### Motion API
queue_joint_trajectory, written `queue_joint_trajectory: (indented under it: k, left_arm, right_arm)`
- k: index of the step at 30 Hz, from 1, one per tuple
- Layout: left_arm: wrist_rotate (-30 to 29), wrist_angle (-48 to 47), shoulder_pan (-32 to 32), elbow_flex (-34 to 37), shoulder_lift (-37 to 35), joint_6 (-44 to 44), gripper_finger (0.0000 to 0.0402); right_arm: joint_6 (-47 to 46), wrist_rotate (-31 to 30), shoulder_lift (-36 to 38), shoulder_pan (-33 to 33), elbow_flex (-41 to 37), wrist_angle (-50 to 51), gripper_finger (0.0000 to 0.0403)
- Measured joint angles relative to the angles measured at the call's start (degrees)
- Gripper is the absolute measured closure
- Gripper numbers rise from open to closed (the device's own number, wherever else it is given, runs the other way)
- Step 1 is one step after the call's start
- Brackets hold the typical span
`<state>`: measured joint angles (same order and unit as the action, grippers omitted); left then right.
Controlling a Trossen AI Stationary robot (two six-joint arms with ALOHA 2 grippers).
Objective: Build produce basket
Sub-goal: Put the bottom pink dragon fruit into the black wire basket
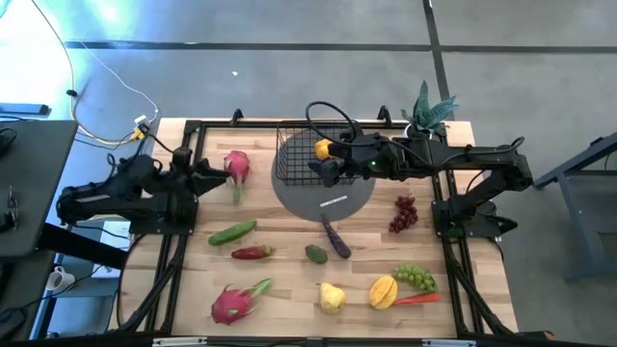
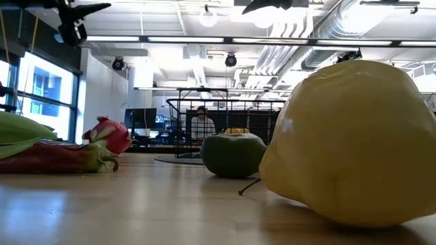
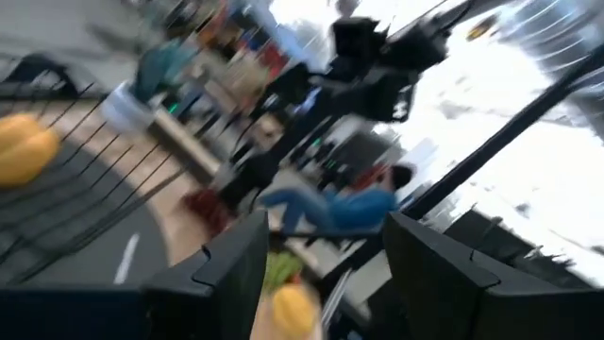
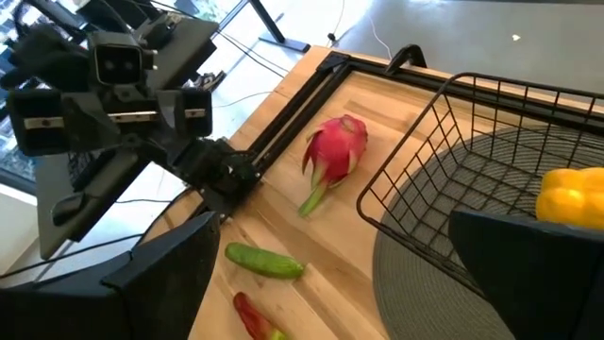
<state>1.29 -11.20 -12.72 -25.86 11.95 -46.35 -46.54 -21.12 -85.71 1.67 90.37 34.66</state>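
Note:
The black wire basket (image 1: 297,146) stands on the round grey mat (image 1: 328,198) at the table's far middle; it also shows in the right wrist view (image 4: 444,179). A yellow piece (image 1: 323,149) lies inside it (image 4: 569,196). My right gripper (image 1: 324,168) hangs open and empty over the basket, well above the yellow piece; they do not touch. My left gripper (image 1: 208,173) is open and empty (image 3: 326,274) at the table's left, beside a pink dragon fruit (image 1: 236,166) that lies on the table.
On the table lie a cucumber (image 1: 232,232), red chilli (image 1: 253,253), small green piece (image 1: 316,253), eggplant (image 1: 335,236), second dragon fruit (image 1: 236,302), yellow fruit (image 1: 332,297), orange piece (image 1: 383,291), green grapes (image 1: 416,278), carrot (image 1: 416,299) and red grapes (image 1: 404,213). A potted plant (image 1: 431,111) stands far right.

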Motion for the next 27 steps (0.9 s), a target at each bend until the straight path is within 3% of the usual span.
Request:
queue_joint_trajectory:
  k: [9,27]
  left_arm:
    - [6.50,-19.01,0.51,-12.17,9.52,-1.40,0.0202]
    - [6.56,-19.06,17.80,-19.26,30.02,-15.35,0.0202]
  right_arm:
    - [0.02,0.18,0.00,0.00,0.00,3.53,0.0004]
    - [0.40,3.31,0.00,0.00,0.00,14.99,0.0004]
